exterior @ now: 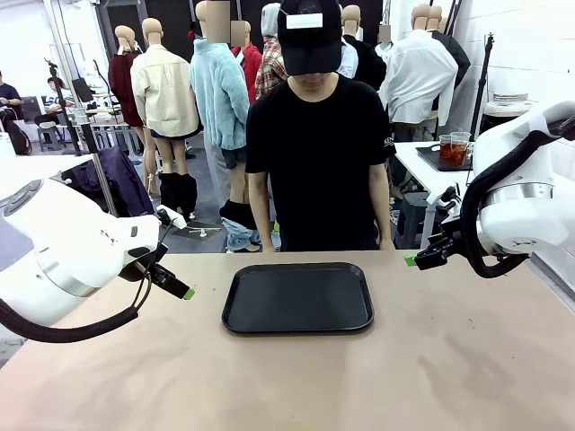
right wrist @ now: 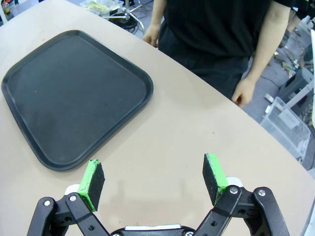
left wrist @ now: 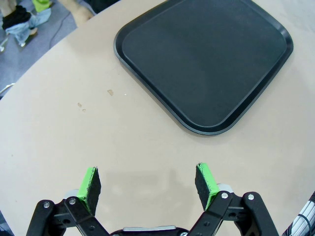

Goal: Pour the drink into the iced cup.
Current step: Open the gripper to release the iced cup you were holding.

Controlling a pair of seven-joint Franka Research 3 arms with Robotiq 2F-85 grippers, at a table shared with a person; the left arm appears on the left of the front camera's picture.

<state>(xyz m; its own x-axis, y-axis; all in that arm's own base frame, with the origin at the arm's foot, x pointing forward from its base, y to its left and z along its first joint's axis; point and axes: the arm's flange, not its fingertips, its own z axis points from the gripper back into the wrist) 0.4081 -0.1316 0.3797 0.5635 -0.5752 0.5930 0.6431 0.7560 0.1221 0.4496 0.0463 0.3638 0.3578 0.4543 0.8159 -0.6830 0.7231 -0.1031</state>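
Centrally, black tray (exterior: 297,299) on tan surface (exterior: 287,377), flanked by left gripper (left wrist: 148,183) and right gripper (right wrist: 153,180), both released, jaws spread and holding nothing.

Tan desk (exterior: 467,359) with straight far edge, matte top, a few faint scuffs. Grey floor (exterior: 202,211) beyond it, some clutter and cables lying on it. White wall (exterior: 517,45) at the right. Small white side table (exterior: 422,166) at right rear carrying a dark tray with clear cups of reddish drink (exterior: 452,149). Metal stands and a chair at far left rear. Even, bright indoor light, soft shadows on the desk.
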